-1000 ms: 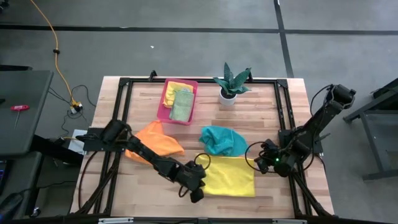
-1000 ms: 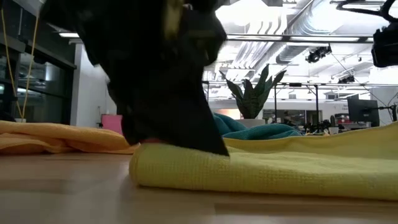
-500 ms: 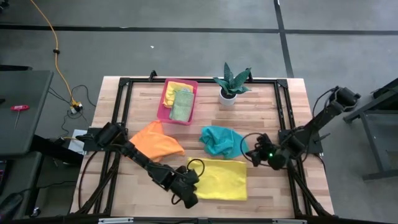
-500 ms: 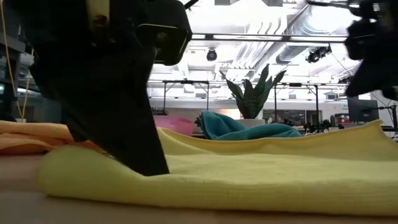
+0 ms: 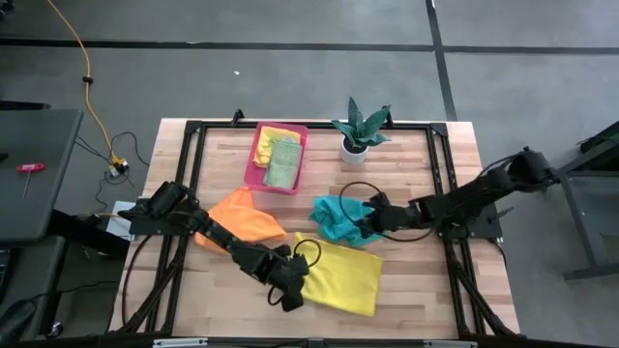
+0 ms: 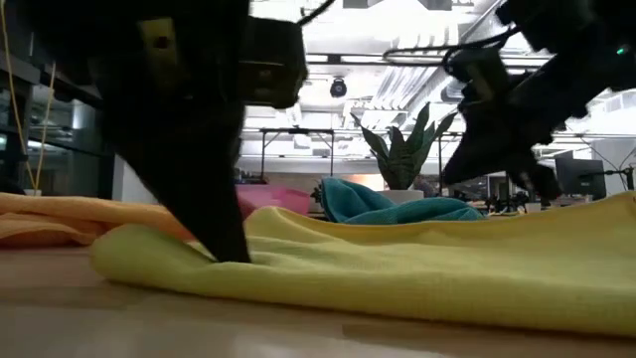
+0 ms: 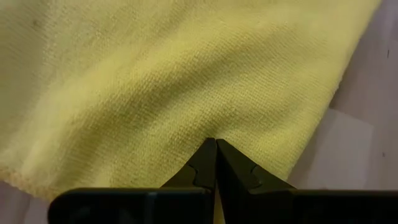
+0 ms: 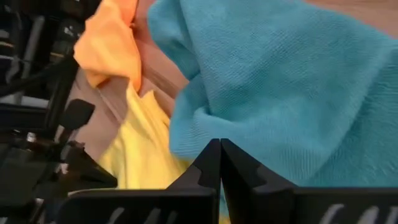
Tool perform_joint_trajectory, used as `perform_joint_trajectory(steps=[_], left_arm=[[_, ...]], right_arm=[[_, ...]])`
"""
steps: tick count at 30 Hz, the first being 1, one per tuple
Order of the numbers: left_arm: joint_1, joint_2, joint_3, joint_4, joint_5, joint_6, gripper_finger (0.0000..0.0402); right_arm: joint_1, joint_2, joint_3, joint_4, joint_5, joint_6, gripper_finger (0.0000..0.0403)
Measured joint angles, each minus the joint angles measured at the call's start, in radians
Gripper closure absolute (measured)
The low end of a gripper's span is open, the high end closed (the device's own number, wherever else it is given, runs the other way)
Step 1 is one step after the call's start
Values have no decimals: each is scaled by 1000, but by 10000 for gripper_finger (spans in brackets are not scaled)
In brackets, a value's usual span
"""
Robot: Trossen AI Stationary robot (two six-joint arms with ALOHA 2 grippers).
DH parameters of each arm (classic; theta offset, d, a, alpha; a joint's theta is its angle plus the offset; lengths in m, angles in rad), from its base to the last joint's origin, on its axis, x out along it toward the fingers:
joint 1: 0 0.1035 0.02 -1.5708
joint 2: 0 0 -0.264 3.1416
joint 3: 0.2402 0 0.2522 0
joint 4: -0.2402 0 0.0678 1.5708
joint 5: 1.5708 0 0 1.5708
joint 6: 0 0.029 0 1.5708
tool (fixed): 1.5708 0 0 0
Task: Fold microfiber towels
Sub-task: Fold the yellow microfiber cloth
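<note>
Item: yellow towel (image 5: 340,278), front-centre of the table, now further left and skewed since a second ago; we judge the fold underway. Left gripper (image 5: 292,287), fingers together, presses its left edge; right gripper (image 5: 366,218), likewise closed, has swung inward onto the teal towel (image 5: 338,217).

One camera looks straight down on my whole surface (image 5: 232,155), another sits level at its edge close to the yellow towel (image 6: 417,273), which both wrist cameras also see up close.
</note>
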Motion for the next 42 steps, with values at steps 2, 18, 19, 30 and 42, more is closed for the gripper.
perform_joint_trajectory(steps=[2, 18, 19, 30, 42], left_arm=[[11, -1, 0, -3, 26, 1, 401], [-27, -5, 3, -19, 70, -106, 401], [-30, -5, 3, -18, 68, -117, 401], [-44, -5, 3, 37, 54, -218, 401], [26, -62, 5, 50, 103, -63, 401]], right_arm=[[-22, 65, 12, 62, -29, -16, 403], [-216, 232, 96, -243, -112, -166, 403], [-239, 216, 94, -294, -87, -190, 403], [-414, -71, 82, -608, 129, -354, 403], [-327, -412, 84, -529, -90, -388, 403]])
